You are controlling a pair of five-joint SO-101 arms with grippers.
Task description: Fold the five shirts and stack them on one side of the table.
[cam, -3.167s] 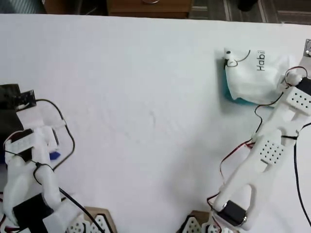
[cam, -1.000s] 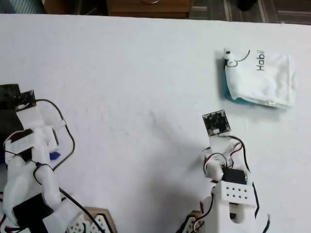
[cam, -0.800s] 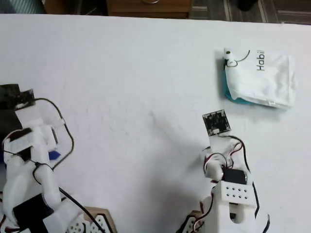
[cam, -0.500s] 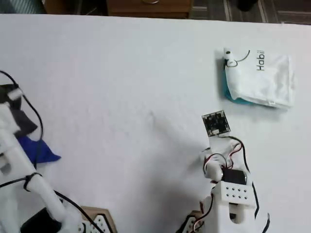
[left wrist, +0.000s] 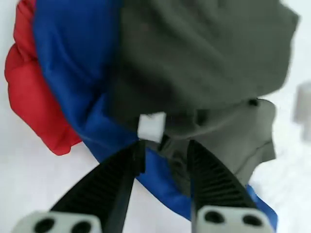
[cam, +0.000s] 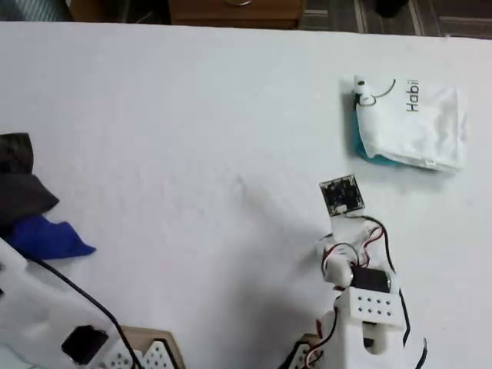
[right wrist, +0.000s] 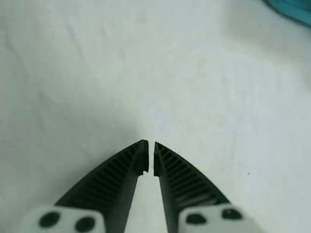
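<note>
- Bright, even wash across the white table (cam: 192,115).
- Soft grey shadow spilling beside the right arm (cam: 361,296), toward the table's middle.
- Dimmer down by the right gripper (right wrist: 150,156), faint shade under its tips.

Folded white fabric shirt (cam: 415,123) tops folded teal shirt (cam: 358,143); crumpled dark grey shirt (cam: 19,188), blue shirt (cam: 42,237), red shirt (left wrist: 29,97) heaped apart

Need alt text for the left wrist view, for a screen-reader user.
The left claw, open, hangs over a dark grey shirt crumpled on top of a blue shirt, with a red shirt poking out beside the blue one. All three lie heaped on the white table.
</note>
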